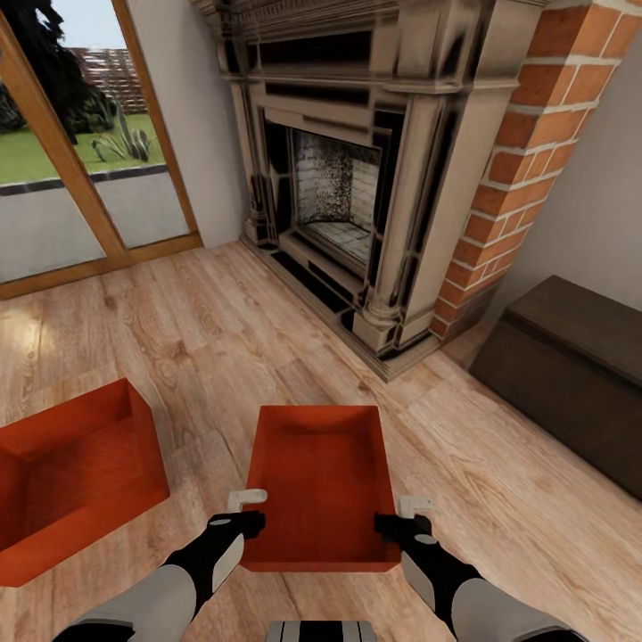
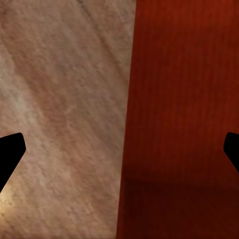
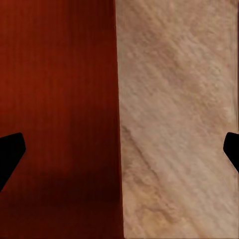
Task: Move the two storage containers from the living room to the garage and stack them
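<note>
Two orange-red storage containers stand on the light wood plank floor [image 1: 267, 339] of the living room. The nearer container [image 1: 321, 486] lies straight in front of the robot, between its two arms, with its long side pointing toward the fireplace [image 1: 357, 178]. It has no lid, and nothing lies inside it; only its ribbed bottom shows. The second container [image 1: 71, 468] stands to the left, just beside the first but apart from it, turned at a small angle. It is also open on top, and nothing is inside.

The left gripper [image 1: 247, 501] is at the left wall of the nearer container, near its closest corner, and the right gripper [image 1: 412, 506] is at the right wall. In each wrist view the two dark fingertips are wide apart, with the container wall and the wood floor both between them, so each gripper straddles a wall with its jaws spread. Whether the fingers touch the wall, I cannot tell.

Behind the containers is the brick-and-dark-wood fireplace with a brick column [image 1: 526, 152] at its right. A dark brown wooden chest [image 1: 571, 374] stands on the right, well apart from the containers. Wood-framed glass doors [image 1: 80, 169] are at the far left, with grass outside.
</note>
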